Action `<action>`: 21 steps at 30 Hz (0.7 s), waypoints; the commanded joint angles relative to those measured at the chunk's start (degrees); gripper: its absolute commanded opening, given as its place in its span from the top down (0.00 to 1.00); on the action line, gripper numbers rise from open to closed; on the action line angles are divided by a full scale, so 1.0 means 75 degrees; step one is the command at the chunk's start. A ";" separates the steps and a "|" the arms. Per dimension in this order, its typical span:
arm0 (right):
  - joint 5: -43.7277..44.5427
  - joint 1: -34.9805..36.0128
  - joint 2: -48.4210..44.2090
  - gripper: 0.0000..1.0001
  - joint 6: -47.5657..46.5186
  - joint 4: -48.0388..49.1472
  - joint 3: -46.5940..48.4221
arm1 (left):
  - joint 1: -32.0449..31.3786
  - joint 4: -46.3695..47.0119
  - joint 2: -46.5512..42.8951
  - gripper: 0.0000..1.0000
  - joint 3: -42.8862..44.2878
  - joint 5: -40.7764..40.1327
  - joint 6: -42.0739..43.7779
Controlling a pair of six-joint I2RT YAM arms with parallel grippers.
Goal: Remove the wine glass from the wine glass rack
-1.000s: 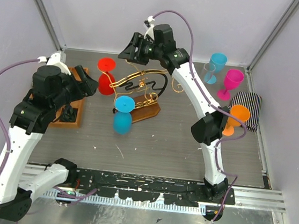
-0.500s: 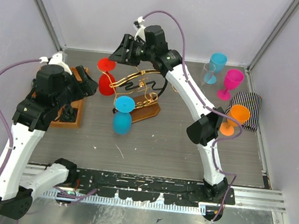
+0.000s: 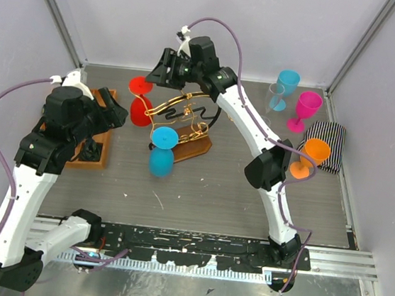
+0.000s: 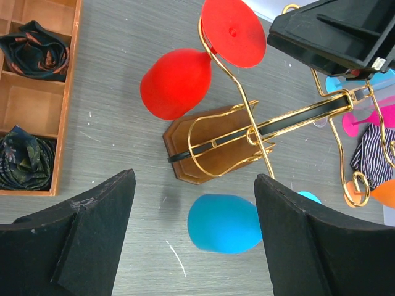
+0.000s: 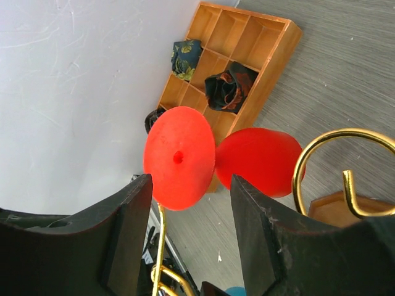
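The wine glass rack [image 3: 190, 122], gold wire with a black bar on a brown wooden base, stands mid-table. A red wine glass [image 3: 141, 109] hangs upside down at its left end and a blue wine glass [image 3: 162, 160] at its front. My right gripper [image 3: 162, 72] is open and empty, right beside the red glass's foot. In the right wrist view the foot [image 5: 179, 157] lies between the open fingers [image 5: 126, 237], untouched. My left gripper [image 3: 116, 110] is open and empty, left of the rack; its view shows the blue bowl [image 4: 225, 223] and the rack base [image 4: 210, 145].
An orange-brown compartment tray [image 4: 66, 86] with rolled cloths lies at the left under my left arm. At the back right stand a blue glass [image 3: 287, 82], a clear glass [image 3: 276, 94], a magenta glass [image 3: 307, 107] and an orange glass [image 3: 314, 153], beside a striped cloth [image 3: 333, 146].
My right gripper has moved left along the rack's top to the red glass's foot. The left arm and both hanging glasses have hardly moved.
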 commanded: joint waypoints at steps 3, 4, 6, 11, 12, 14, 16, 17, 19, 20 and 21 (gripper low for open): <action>-0.0037 0.0012 0.0205 0.42 -0.0047 0.0126 0.0493 | 0.0074 0.0053 -0.0101 0.15 0.0004 -0.0067 0.0134; -0.0107 0.0011 0.0243 0.44 -0.0007 0.0191 0.0503 | 0.0076 0.0049 -0.0097 0.15 0.0004 -0.0068 0.0140; -0.0252 0.0018 0.0288 0.47 0.0106 0.0348 0.0492 | 0.0097 0.0053 -0.0093 0.16 -0.0007 -0.0066 0.0157; -0.0387 0.0008 0.0263 0.70 0.0306 0.0754 0.0424 | 0.0142 0.0013 -0.0115 0.15 -0.0009 -0.0087 0.0217; -0.0431 0.0012 0.0218 0.76 0.0355 0.0855 0.0362 | 0.0150 0.0007 -0.0130 0.15 -0.0014 -0.0107 0.0216; -0.0522 -0.0024 0.0107 0.88 0.0466 0.1055 0.0189 | 0.0160 -0.0005 -0.0157 0.15 -0.0030 -0.0127 0.0240; -0.0564 -0.0064 -0.0015 0.99 0.0546 0.1171 0.0063 | 0.0183 -0.0005 -0.0183 0.15 -0.0041 -0.0131 0.0243; -0.0601 -0.0104 -0.0082 0.99 0.0600 0.1254 0.0049 | 0.0189 -0.0005 -0.0186 0.15 -0.0037 -0.0125 0.0256; -0.0682 -0.0204 -0.0267 0.99 0.0716 0.1404 -0.0301 | 0.0199 -0.0005 -0.0221 0.15 -0.0033 -0.0142 0.0263; -0.0702 -0.0250 -0.0358 0.99 0.0769 0.1476 -0.0392 | 0.0203 -0.0005 -0.0234 0.15 -0.0025 -0.0143 0.0255; -0.0722 -0.0285 -0.0454 0.99 0.0821 0.1559 -0.0474 | 0.0208 -0.0005 -0.0243 0.15 -0.0038 -0.0137 0.0256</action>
